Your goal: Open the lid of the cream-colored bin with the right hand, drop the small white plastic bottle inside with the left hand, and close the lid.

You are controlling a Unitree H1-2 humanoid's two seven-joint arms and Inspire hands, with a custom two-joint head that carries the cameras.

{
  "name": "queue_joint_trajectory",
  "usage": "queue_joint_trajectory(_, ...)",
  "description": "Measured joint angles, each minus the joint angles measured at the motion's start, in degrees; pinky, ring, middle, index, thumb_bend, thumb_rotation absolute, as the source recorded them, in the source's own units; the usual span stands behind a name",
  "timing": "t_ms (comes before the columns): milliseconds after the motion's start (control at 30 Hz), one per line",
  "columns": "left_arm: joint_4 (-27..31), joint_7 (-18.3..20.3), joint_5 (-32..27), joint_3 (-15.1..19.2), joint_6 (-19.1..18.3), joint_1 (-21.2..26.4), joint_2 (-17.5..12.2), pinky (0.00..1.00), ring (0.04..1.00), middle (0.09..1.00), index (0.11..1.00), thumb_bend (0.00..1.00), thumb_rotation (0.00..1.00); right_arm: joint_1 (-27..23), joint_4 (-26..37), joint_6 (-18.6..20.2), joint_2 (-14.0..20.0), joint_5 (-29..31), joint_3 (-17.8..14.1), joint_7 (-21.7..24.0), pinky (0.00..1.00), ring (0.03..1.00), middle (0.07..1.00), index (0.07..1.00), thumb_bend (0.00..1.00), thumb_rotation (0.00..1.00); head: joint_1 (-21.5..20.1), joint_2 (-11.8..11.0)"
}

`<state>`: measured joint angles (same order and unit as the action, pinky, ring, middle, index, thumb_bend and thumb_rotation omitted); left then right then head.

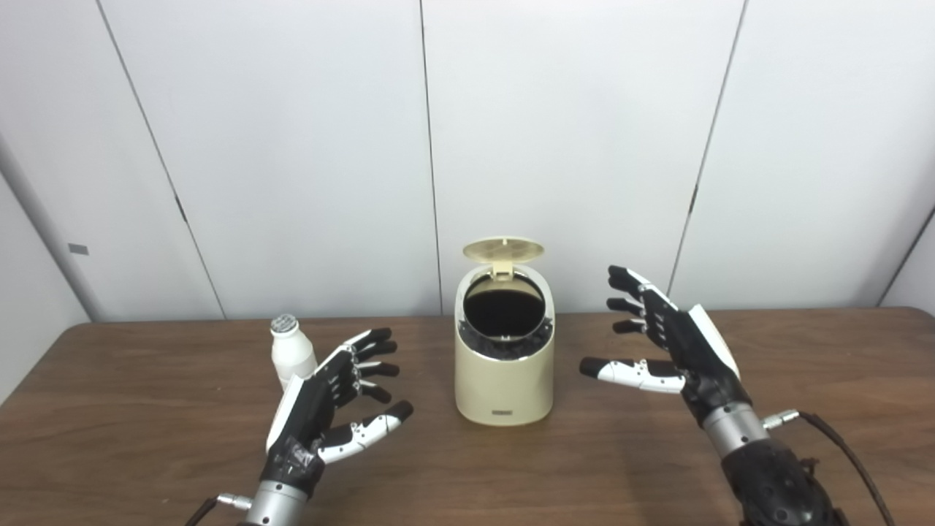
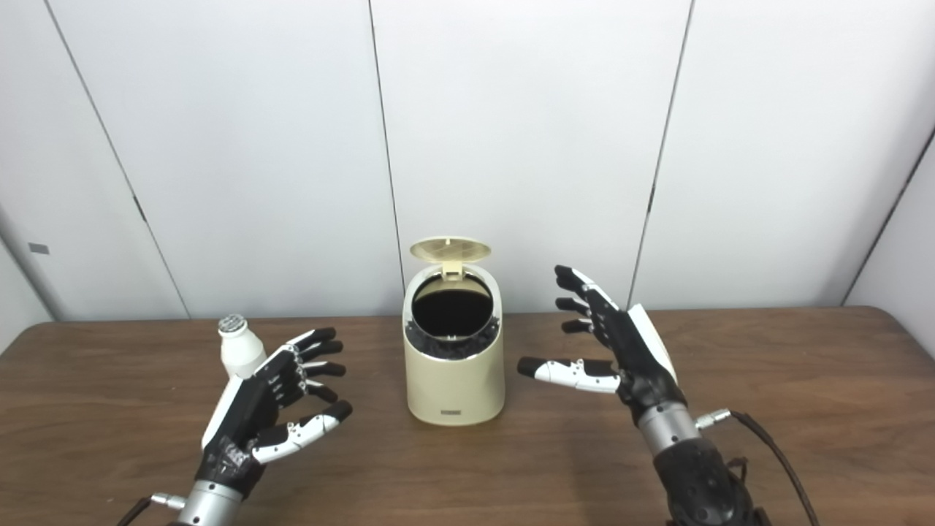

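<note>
On the brown wooden worktop (image 1: 146, 438), the cream-colored round bin (image 1: 504, 380) stands with its flip lid (image 1: 503, 250) raised. The small white plastic bottle (image 1: 291, 354) stands upright behind the left hand (image 1: 321, 409). Both the left and the right hand (image 1: 676, 340) hover spread, holding nothing.

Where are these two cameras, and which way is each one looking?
Left eye view: on the robot's head, looking forward and down at the table; the bin sits right of centre; both arms rise from the bottom edge.
Right eye view: beside it, same direction; the bin appears left of centre; both arms show too.
Shared: lid up, bottle standing behind the open left robot hand, open right robot hand, white wall panels.
</note>
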<state>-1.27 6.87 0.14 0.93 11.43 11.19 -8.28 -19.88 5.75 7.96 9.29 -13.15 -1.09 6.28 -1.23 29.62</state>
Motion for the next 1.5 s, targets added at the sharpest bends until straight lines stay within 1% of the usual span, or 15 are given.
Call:
queue_joint_trajectory(100,0.00,0.02,0.05,-0.01,0.02,0.00,0.00,0.55,0.703,0.801,0.839,0.64,0.08,0.63,-1.53,-1.47,-0.47,0.52,-0.09,-1.43,0.73,0.830,0.900,0.906,0.85,0.29,0.00,0.00)
queue_joint_trajectory(167,0.01,0.02,0.10,-0.01,0.02,-0.01,-0.01,0.55,0.707,0.806,0.842,0.65,0.10,0.75,-3.05,-2.64,-0.69,0.95,-0.17,-2.33,0.74,0.828,0.901,0.909,0.85,0.28,0.00,0.00)
queue_joint_trajectory(300,0.11,0.10,0.10,0.00,0.02,-0.05,-0.31,0.55,0.718,0.820,0.842,0.65,0.11,0.97,-6.20,-6.46,-1.20,1.88,-0.27,-4.12,0.74,0.820,0.904,0.909,0.86,0.29,1.49,-0.53)
queue_joint_trajectory(467,3.65,0.12,0.08,0.20,0.05,-0.34,-0.91,0.54,0.708,0.815,0.830,0.64,0.12,2.40,-8.81,-10.44,-1.55,3.88,-0.40,-5.11,0.78,0.845,0.913,0.904,0.85,0.30,5.79,-1.49)
queue_joint_trajectory(600,5.79,0.08,0.05,0.11,0.03,-1.16,-0.57,0.54,0.704,0.802,0.826,0.66,0.09,3.21,-11.85,-13.84,-1.50,5.49,-0.84,-5.36,0.79,0.852,0.921,0.919,0.80,0.24,12.81,-2.02)
queue_joint_trajectory(733,6.04,-0.39,1.52,-0.04,-0.03,-2.50,0.43,0.55,0.717,0.805,0.834,0.63,0.08,3.63,-14.30,-16.10,-0.98,6.92,-1.45,-5.47,0.84,0.866,0.927,0.926,0.78,0.19,15.99,-2.72)
queue_joint_trajectory(833,7.31,-0.59,1.60,0.40,-0.03,-2.66,0.46,0.57,0.721,0.799,0.835,0.62,0.11,3.84,-14.46,-16.11,-0.59,7.53,-1.88,-5.47,0.85,0.871,0.927,0.929,0.77,0.18,17.22,-2.90)
queue_joint_trajectory(900,8.99,-1.28,1.91,1.24,0.00,-2.56,0.41,0.52,0.662,0.760,0.820,0.63,0.13,3.84,-14.13,-16.01,-0.46,7.59,-1.95,-5.48,0.84,0.870,0.928,0.930,0.78,0.17,18.36,-3.16)
queue_joint_trajectory(967,11.13,-1.93,2.70,2.44,-0.14,-2.58,0.13,0.47,0.595,0.713,0.802,0.61,0.10,3.86,-13.36,-15.60,-0.46,7.58,-1.97,-5.49,0.82,0.857,0.925,0.926,0.78,0.18,18.80,-3.34)
queue_joint_trajectory(1067,14.90,-2.92,3.96,4.87,-0.16,-2.64,-1.05,0.44,0.517,0.626,0.770,0.62,0.09,4.22,-10.65,-13.81,-0.47,7.45,-1.99,-5.59,0.80,0.848,0.916,0.919,0.77,0.14,18.98,-3.34)
queue_joint_trajectory(1200,19.28,-6.65,9.08,8.87,-1.75,-4.36,-1.41,0.43,0.505,0.580,0.726,0.65,0.08,4.26,-7.53,-11.11,-0.48,7.11,-1.94,-5.68,0.78,0.843,0.915,0.919,0.76,0.12,19.34,-3.34)
queue_joint_trajectory(1300,20.73,-9.64,14.11,10.61,-3.03,-6.09,-0.61,0.47,0.543,0.607,0.709,0.68,0.06,4.49,-5.94,-8.51,-0.52,7.08,-1.80,-5.68,0.77,0.837,0.915,0.918,0.76,0.12,19.77,-3.34)
queue_joint_trajectory(1400,21.08,-12.83,17.87,12.09,-4.16,-7.35,0.98,0.48,0.579,0.664,0.711,0.69,0.04,4.64,-4.34,-7.38,-0.71,7.11,-1.57,-5.66,0.77,0.837,0.914,0.917,0.75,0.10,19.86,-3.25)
queue_joint_trajectory(1467,20.87,-14.76,19.79,12.39,-4.14,-7.37,1.61,0.50,0.619,0.707,0.720,0.69,0.05,4.62,-3.45,-6.71,-0.77,7.12,-1.50,-5.66,0.78,0.839,0.914,0.917,0.75,0.09,19.86,-3.08)
queue_joint_trajectory(1500,20.58,-15.72,20.68,12.48,-4.11,-7.34,1.81,0.53,0.667,0.743,0.735,0.71,0.08,4.62,-3.10,-6.10,-0.83,7.12,-1.48,-5.66,0.78,0.841,0.914,0.918,0.75,0.08,19.86,-3.08)
